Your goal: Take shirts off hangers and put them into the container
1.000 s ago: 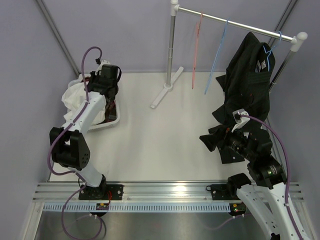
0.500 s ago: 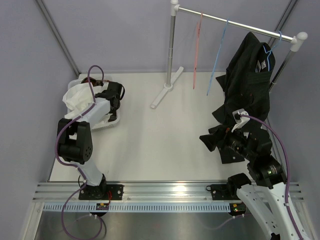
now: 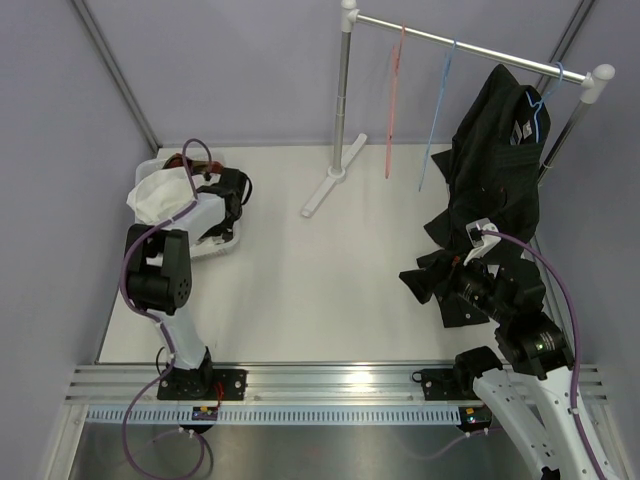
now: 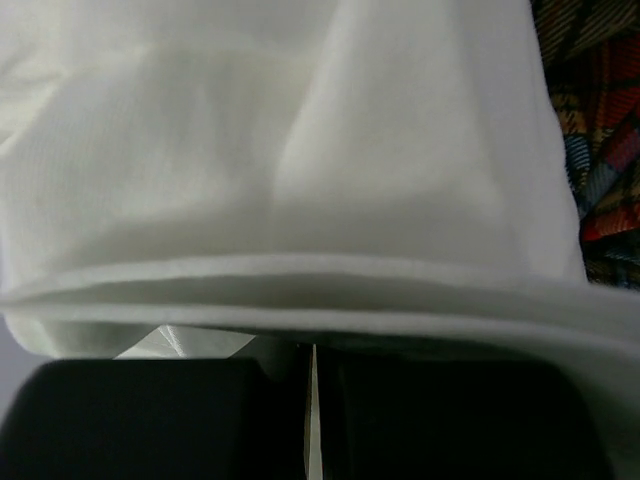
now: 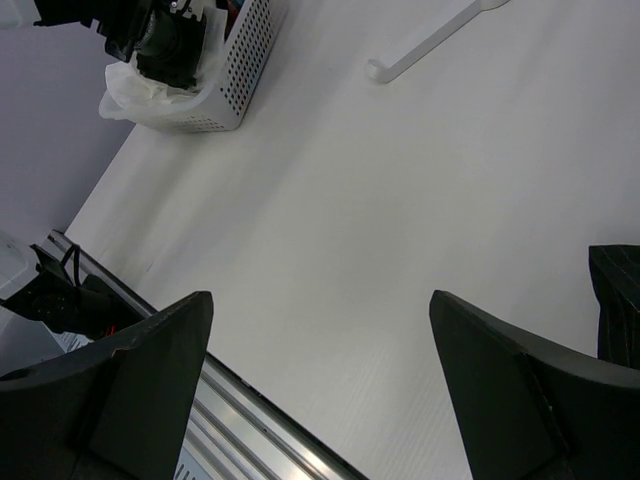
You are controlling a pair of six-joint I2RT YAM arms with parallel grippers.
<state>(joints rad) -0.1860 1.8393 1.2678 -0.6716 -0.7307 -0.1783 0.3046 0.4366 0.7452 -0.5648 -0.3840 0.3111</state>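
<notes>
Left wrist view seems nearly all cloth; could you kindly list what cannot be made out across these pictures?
- Left gripper: left wrist view, dark, blurred, at the bottom edge; shut, but whether it pinches the white shirt is unclear.
- Plaid shirt: only a sliver there, under the white shirt.
- Container: top view, mostly hidden by shirt and left arm.
- Black shirt: top view, lower end blends with the dark right gripper; contact unclear.

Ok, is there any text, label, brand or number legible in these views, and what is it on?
No text can be read in any view.
Neck label inside the black shirt: pale marks, too small to read.
White tag on the right arm: too small to read.
Left wrist and right wrist views: no lettering visible.
</notes>
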